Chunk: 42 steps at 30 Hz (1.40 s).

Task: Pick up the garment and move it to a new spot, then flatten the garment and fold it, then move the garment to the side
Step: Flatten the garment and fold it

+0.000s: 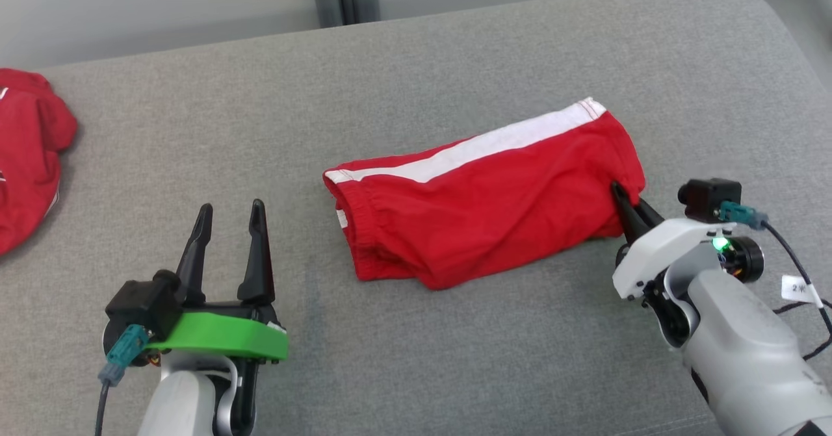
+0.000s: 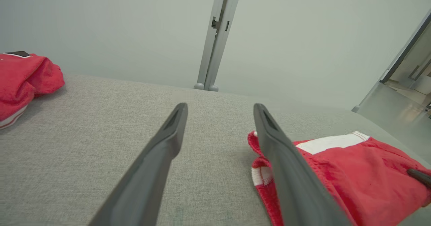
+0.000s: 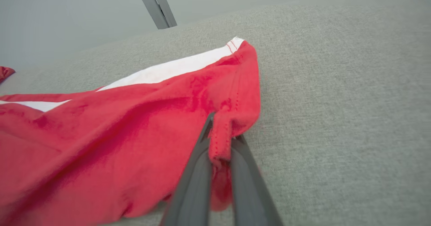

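The garment [image 1: 494, 205] is a pair of red shorts with a white side stripe, lying folded on the grey cushion [image 1: 416, 78]. My right gripper [image 1: 624, 199] is shut on the hem at the garment's near right corner; in the right wrist view a fold of red cloth [image 3: 220, 135] is pinched between the two dark fingers [image 3: 192, 179]. My left gripper [image 1: 231, 218] stands open at the lower left, a short way left of the garment's waistband [image 2: 261, 173], holding nothing. In the left wrist view the garment [image 2: 353, 172] lies to the right of my spread fingers [image 2: 158, 158].
Another red garment [image 1: 26, 156] lies bunched at the cushion's far left edge. A grey post [image 2: 217, 34] rises behind the cushion, before a pale wall. The cushion curves down at its right end.
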Motion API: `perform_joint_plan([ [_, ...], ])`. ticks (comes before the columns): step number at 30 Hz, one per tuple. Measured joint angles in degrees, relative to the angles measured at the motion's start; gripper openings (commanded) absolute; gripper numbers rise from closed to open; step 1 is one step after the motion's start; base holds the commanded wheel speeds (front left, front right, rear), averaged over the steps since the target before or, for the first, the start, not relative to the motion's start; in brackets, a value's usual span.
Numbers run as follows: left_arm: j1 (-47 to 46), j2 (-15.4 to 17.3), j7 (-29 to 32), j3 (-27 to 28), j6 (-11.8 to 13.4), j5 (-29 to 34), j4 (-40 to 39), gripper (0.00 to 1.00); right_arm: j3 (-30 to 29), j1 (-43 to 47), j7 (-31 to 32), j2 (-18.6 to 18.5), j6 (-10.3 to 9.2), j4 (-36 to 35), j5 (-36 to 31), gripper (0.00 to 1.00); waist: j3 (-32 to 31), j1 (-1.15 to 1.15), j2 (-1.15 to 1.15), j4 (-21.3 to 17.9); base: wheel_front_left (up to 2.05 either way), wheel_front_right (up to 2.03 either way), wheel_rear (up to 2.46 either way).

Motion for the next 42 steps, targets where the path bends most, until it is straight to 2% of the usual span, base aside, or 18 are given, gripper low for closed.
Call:
perform_joint_plan([
  [4,0.98,-0.07,0.00,0.16,0.00,0.54,0.71,1.00,-5.49,3.65,0.00,1.52,0.00,-2.19,-3.85,0.00,-1.16,0.00,0.00,0.09,0.00,0.00,0.00],
  [11,1.57,-0.22,0.00,0.25,0.00,0.92,1.56,1.00,-12.45,5.48,0.00,3.41,0.00,-3.97,-10.45,0.00,-1.90,0.00,0.00,2.49,0.00,0.00,0.00],
  [17,2.38,-0.36,0.00,0.42,0.00,0.86,1.91,1.00,-12.00,2.75,0.91,6.06,0.00,-6.98,-15.66,0.00,-2.68,0.00,0.00,4.73,0.00,0.00,0.00],
  [24,2.42,-0.51,0.00,0.37,0.00,0.67,1.78,1.00,-2.90,-1.57,5.38,8.14,0.00,-11.38,-17.48,0.00,-3.21,0.00,0.00,7.07,0.00,0.00,0.00],
  [29,2.39,-0.55,0.00,0.24,0.00,0.46,1.54,1.00,7.64,-2.40,7.71,8.28,0.00,-14.44,-13.26,0.00,-2.91,0.00,0.00,8.51,0.00,0.00,0.00],
  [33,2.33,-0.56,0.00,0.21,0.00,0.00,1.40,1.00,14.48,-2.74,10.10,8.36,0.00,-13.83,-13.27,0.00,-2.43,0.00,0.00,9.27,0.00,0.00,0.00],
  [37,2.32,-0.58,0.00,0.30,0.00,-0.33,1.25,1.00,19.17,-2.37,12.63,8.32,0.00,-12.89,-12.96,0.00,-2.15,0.00,0.00,9.78,0.00,0.00,0.00],
  [41,2.33,-0.58,0.00,0.74,0.00,-0.63,1.19,1.00,21.25,-1.94,13.47,8.32,0.00,-12.47,-13.50,0.00,-2.14,0.00,0.00,9.53,0.00,0.00,0.00],
  [42,2.33,-0.58,0.00,0.78,0.00,-0.69,1.18,1.00,21.53,-1.79,13.47,8.31,0.00,-12.69,-13.50,0.04,-2.15,0.00,0.00,9.39,0.00,0.00,0.00],
])
